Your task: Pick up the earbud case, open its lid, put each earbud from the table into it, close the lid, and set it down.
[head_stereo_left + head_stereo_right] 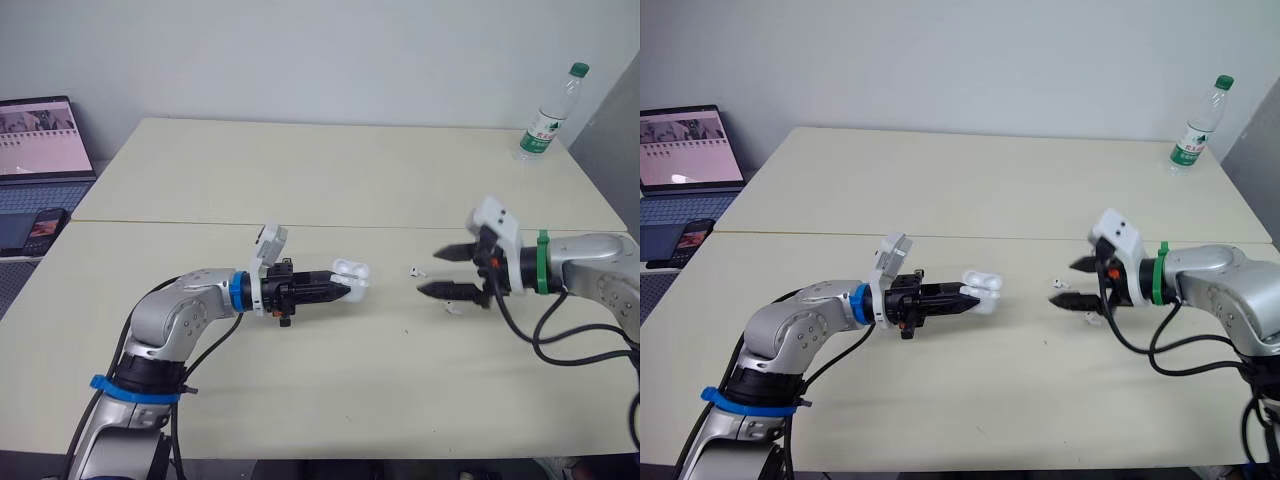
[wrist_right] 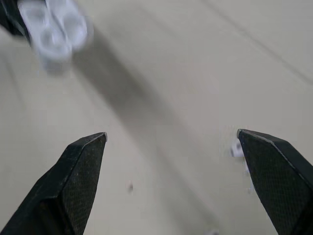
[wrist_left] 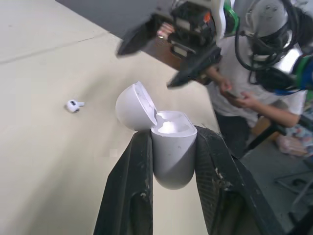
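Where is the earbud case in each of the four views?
Left eye: earbud case, lid open, in the left gripper, near picture centre.
Right eye: same, near picture centre.
Left wrist: clamped between that gripper's fingers.
Right wrist: blurred, beyond the open right gripper.
Shared landmark: the right gripper, facing the case.

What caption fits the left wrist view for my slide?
Left gripper holds the open case; one earbud lies on the table, open right gripper beyond.

My head's two eyes look forward and down across the table (image 1: 320, 170). My left wrist camera sits close behind the earbud case (image 3: 172, 152) (facing my right gripper (image 3: 145, 68)); my right wrist camera, low over the table, shares that case.
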You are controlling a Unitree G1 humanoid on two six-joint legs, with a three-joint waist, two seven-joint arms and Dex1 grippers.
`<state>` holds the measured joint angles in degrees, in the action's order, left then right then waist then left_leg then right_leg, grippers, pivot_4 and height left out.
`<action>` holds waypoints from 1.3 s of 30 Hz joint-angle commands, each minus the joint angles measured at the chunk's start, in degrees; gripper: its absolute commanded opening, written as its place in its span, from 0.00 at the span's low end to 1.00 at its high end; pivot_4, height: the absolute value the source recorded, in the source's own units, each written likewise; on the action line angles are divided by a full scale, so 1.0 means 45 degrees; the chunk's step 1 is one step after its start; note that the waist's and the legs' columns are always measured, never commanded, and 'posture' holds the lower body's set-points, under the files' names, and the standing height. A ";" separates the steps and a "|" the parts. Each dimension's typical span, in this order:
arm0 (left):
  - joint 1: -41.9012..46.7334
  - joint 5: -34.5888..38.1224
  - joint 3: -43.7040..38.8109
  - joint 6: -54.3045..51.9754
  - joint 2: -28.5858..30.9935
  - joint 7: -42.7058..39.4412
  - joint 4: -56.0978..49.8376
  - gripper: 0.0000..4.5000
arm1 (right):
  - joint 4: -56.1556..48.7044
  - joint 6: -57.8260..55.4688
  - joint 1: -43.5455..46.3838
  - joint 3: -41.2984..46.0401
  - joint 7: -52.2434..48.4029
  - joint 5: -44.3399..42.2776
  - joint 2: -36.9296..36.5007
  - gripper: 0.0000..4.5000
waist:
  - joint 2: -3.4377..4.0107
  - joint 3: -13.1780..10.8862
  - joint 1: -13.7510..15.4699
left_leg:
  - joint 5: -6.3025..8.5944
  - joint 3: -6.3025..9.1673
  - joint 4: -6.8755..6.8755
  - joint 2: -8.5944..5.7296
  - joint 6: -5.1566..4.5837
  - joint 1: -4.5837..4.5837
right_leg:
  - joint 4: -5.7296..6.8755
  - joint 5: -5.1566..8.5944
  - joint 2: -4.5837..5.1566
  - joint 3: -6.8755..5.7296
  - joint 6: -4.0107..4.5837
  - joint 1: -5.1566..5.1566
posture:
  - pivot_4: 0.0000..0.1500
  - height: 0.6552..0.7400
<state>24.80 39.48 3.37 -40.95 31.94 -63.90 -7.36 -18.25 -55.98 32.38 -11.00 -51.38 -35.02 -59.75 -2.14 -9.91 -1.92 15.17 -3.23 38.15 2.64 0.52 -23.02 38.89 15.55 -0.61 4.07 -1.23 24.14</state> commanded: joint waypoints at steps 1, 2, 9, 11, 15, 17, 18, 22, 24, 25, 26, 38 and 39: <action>-0.0387 -0.0899 -0.0076 0.1257 0.0068 0.0565 -0.0939 0.17 | -0.0146 -0.0138 0.0572 -0.1107 -0.0850 0.1201 -0.0814 0.99 | 0.0000 0.0000 -0.0017 | 0.0000 0.0000 0.0001 0.0003 0.0000 0.0002 | 0.0004 0.0000 -0.0001 -0.0001 0.0000 0.0001 | 1.00 0.95; -0.0637 -0.0987 -0.0156 0.1412 -0.0040 0.0841 -0.1181 0.17 | -0.0006 -0.0479 0.0962 -0.1696 -0.0893 0.1663 -0.0855 0.99 | 0.0001 0.0000 -0.0014 | 0.0000 0.0000 0.0001 0.0007 0.0000 0.0008 | 0.0008 0.0000 -0.0002 0.0001 0.0000 -0.0001 | 1.00 0.95; -0.1407 -0.0990 -0.0291 0.1494 -0.0607 0.2204 -0.2108 0.17 | 0.0931 -0.1616 0.2789 -0.5076 -0.1231 0.4380 -0.0520 0.99 | 0.0004 -0.0002 0.0017 | -0.0002 -0.0005 0.0018 0.0010 0.0001 0.0013 | 0.0013 0.0000 0.0000 0.0003 0.0001 -0.0003 | 1.00 0.95; -0.1478 -0.1028 -0.0164 0.1491 -0.0728 0.2416 -0.2267 0.17 | 0.1363 -0.1579 0.2938 -0.5493 -0.1226 0.4884 -0.0217 0.99 | 0.0003 -0.0002 0.0021 | -0.0002 -0.0004 0.0021 0.0004 0.0001 0.0008 | 0.0010 0.0000 0.0007 0.0004 0.0002 -0.0004 | 1.00 0.95; -0.1635 -0.0927 -0.0054 0.1391 -0.0875 0.2755 -0.2663 0.17 | 0.2054 -0.1813 0.3254 -0.5815 -0.0979 0.5716 0.0402 0.99 | 0.0004 -0.0002 0.0029 | -0.0001 -0.0004 0.0017 -0.0005 0.0001 -0.0002 | 0.0012 -0.0001 0.0012 0.0002 0.0003 0.0005 | 1.00 0.95; -0.1705 -0.0875 -0.0059 0.1374 -0.0894 0.2853 -0.2770 0.17 | 0.2094 -0.2112 0.3276 -0.5606 -0.1039 0.5663 0.0616 0.99 | 0.0003 -0.0002 0.0018 | -0.0001 -0.0003 0.0018 -0.0001 0.0001 0.0000 | 0.0013 -0.0001 0.0013 0.0000 0.0004 0.0003 | 1.00 0.95; -0.1733 -0.0863 -0.0061 0.1365 -0.0910 0.2896 -0.2809 0.17 | 0.2058 -0.2231 0.3256 -0.5528 -0.1036 0.5689 0.0688 0.99 | 0.0004 -0.0002 0.0022 | -0.0001 0.0000 0.0018 -0.0004 0.0001 0.0001 | 0.0015 -0.0002 0.0013 0.0000 0.0004 0.0001 | 1.00 0.95; -0.1711 -0.0819 -0.0045 0.1328 -0.0935 0.2937 -0.2823 0.17 | 0.1830 -0.2495 0.3164 -0.5442 -0.1008 0.5772 0.0863 0.99 | 0.0004 -0.0002 0.0022 | -0.0001 0.0013 0.0018 -0.0001 0.0001 0.0002 | 0.0017 -0.0002 0.0011 -0.0003 0.0004 0.0000 | 1.00 0.95; -0.1627 -0.0792 -0.0023 0.1310 -0.0938 0.2899 -0.2760 0.17 | 0.1670 -0.2674 0.3111 -0.5369 -0.0987 0.5735 0.0970 0.99 | 0.0004 -0.0002 0.0020 | -0.0001 0.0008 0.0018 -0.0002 0.0001 0.0003 | 0.0018 -0.0002 0.0010 -0.0004 0.0004 -0.0001 | 1.00 0.95; -0.1594 -0.0784 -0.0017 0.1304 -0.0936 0.2876 -0.2728 0.17 | 0.1621 -0.2767 0.3101 -0.5328 -0.0980 0.5705 0.1024 0.99 | 0.0004 -0.0002 0.0019 | -0.0001 0.0007 0.0019 -0.0003 0.0001 0.0003 | 0.0018 -0.0002 0.0010 -0.0005 0.0004 -0.0001 | 1.00 0.95; -0.1557 -0.0776 -0.0013 0.1301 -0.0931 0.2840 -0.2677 0.17 | 0.1572 -0.2838 0.3119 -0.5333 -0.1030 0.5663 0.1069 0.99 | 0.0004 -0.0002 0.0018 | -0.0001 0.0006 0.0019 -0.0003 0.0001 0.0003 | 0.0018 -0.0002 0.0010 -0.0006 0.0004 -0.0001 | 1.00 0.95; -0.1496 -0.0797 0.0090 0.1284 -0.0873 0.2693 -0.2530 0.17 | 0.1497 -0.3072 0.3261 -0.5377 -0.1055 0.5702 0.1357 0.13 | 0.0003 -0.0002 0.0018 | -0.0001 0.0005 0.0022 -0.0005 0.0001 0.0004 | 0.0018 -0.0002 0.0007 -0.0011 0.0004 -0.0003 | 1.00 0.95; -0.1499 -0.0793 0.0088 0.1277 -0.0875 0.2698 -0.2533 0.17 | 0.1513 -0.3058 0.3265 -0.5383 -0.1055 0.5710 0.1374 0.09 | 0.0003 -0.0002 0.0017 | -0.0001 0.0005 0.0022 -0.0004 0.0001 0.0004 | 0.0018 -0.0002 0.0007 -0.0011 0.0004 -0.0004 | 1.00 0.95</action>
<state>17.33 35.14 4.25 -35.62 27.91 -51.42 -17.48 -10.56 -69.54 46.20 -36.65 -56.16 -9.66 -53.59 -2.12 -9.91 -1.84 15.17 -3.20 38.25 2.62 0.53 -23.01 38.97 15.54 -0.58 4.02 -1.21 24.12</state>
